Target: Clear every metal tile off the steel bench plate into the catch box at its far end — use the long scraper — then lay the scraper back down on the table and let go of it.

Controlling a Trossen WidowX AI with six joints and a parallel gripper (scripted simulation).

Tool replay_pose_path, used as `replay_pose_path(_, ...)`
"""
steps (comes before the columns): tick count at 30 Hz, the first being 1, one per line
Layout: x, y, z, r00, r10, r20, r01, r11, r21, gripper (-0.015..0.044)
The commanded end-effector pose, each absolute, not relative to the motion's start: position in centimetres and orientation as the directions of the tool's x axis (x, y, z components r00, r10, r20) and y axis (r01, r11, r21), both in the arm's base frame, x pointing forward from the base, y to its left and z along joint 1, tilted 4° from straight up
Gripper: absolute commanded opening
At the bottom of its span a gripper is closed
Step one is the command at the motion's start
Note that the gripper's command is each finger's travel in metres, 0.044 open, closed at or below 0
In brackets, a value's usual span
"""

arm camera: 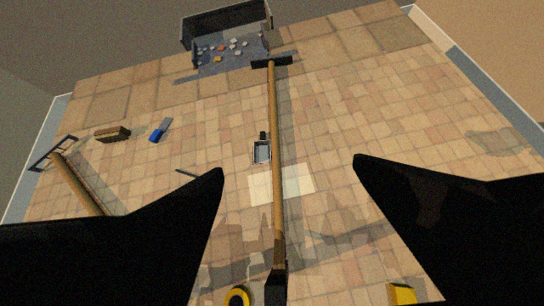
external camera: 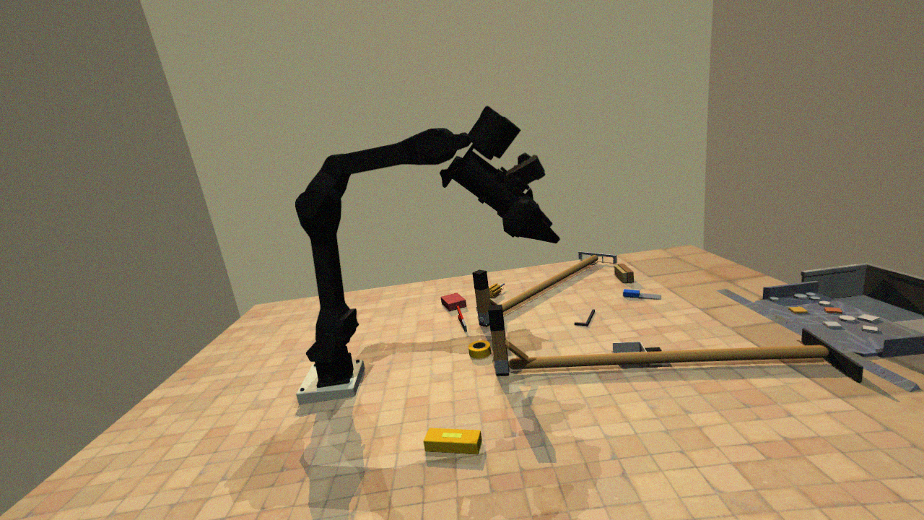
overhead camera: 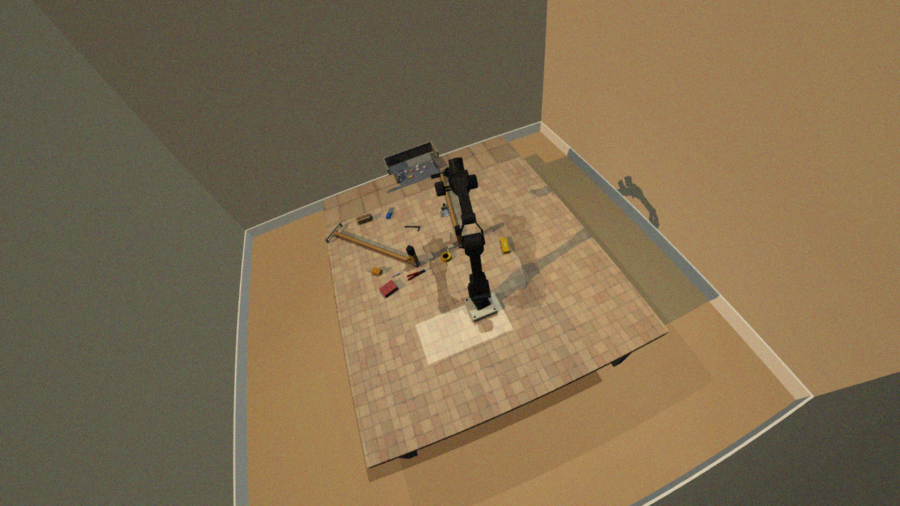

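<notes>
The long scraper lies flat on the table. Its wooden shaft runs away from me, its dark blade rests at the near edge of the steel bench plate, and its dark grip stands at the near end. Several small metal tiles lie on the plate. The dark catch box stands at the plate's far end. My gripper is open and empty, high above the scraper's shaft and pointing down at it.
A second long tool with a frame head lies to the left. Around lie a yellow tape ring, a yellow block, a small grey tray, a blue piece and a brown block.
</notes>
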State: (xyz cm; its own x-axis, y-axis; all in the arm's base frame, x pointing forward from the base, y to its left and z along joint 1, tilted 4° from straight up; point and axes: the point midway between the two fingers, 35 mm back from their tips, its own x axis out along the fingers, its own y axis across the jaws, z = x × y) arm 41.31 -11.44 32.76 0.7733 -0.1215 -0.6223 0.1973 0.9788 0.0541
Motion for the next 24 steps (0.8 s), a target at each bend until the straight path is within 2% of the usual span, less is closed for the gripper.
replay_pose_path(1,42.2,-11.7,32.3,0.758,-0.127,-0.639,0.211,0.976,0.057,0.044)
replay_pose_path(24,46.7,-12.9,26.6,0.637,-0.126,-0.761,0.258,0.964,0.057,0.044)
